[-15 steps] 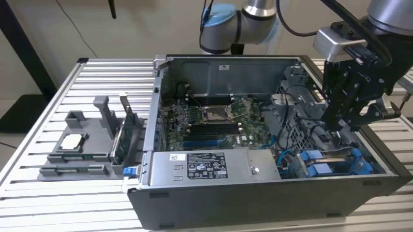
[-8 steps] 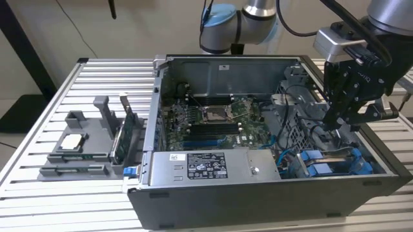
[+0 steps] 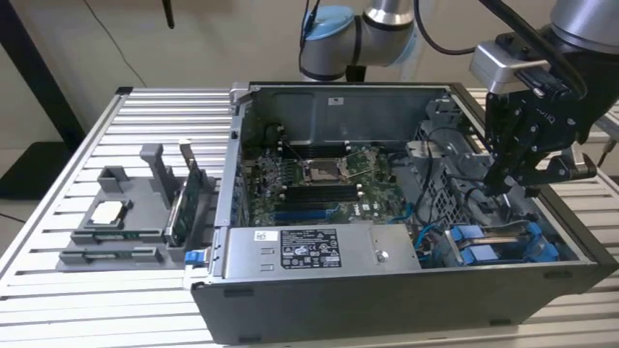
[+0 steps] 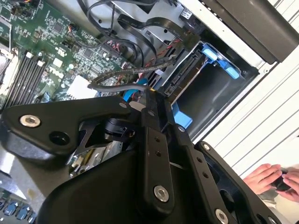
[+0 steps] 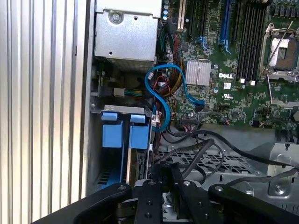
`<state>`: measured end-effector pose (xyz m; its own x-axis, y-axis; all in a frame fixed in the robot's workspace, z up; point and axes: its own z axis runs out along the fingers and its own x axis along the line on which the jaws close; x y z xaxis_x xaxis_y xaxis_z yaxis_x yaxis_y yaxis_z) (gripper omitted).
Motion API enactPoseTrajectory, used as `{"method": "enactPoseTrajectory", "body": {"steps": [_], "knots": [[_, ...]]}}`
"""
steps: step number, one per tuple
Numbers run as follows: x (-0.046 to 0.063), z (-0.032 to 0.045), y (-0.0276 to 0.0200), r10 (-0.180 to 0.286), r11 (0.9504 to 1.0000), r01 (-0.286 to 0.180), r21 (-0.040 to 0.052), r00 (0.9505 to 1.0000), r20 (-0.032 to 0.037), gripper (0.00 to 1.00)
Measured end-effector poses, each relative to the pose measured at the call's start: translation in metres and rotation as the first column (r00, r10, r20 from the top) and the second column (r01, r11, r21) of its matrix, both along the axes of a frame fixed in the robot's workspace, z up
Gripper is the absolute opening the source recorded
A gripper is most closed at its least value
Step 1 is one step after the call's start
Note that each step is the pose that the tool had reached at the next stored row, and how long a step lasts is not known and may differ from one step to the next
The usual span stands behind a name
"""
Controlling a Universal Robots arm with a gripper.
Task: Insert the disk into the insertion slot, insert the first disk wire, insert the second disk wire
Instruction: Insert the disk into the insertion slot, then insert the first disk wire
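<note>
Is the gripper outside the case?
Yes. In the exterior view the gripper hangs above the open case, at the exterior view's right.

A slatted silver table (image 3: 106, 138) lies under soft, even light. Behind its far edge stands a plain beige wall (image 3: 222, 36). Past the table's far corner at the exterior view's left, a black post (image 3: 39, 80) slants down to dark floor (image 3: 29, 174).

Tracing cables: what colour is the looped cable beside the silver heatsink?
The looped cable is blue, clearest in the first wrist view.
</note>
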<state>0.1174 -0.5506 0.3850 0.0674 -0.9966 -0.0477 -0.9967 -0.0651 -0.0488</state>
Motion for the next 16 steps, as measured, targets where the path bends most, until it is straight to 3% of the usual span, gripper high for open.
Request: {"method": "enactPoseTrajectory", "body": {"steps": [8,16], "knots": [[0.0002,-0.0007,-0.0004,0.0,1.0,0.0,0.0004,1.0,0.0,0.19],[0.0069,-0.0028,-0.0064,0.0,1.0,0.0,0.0,1.0,-0.0017,0.19]]}}
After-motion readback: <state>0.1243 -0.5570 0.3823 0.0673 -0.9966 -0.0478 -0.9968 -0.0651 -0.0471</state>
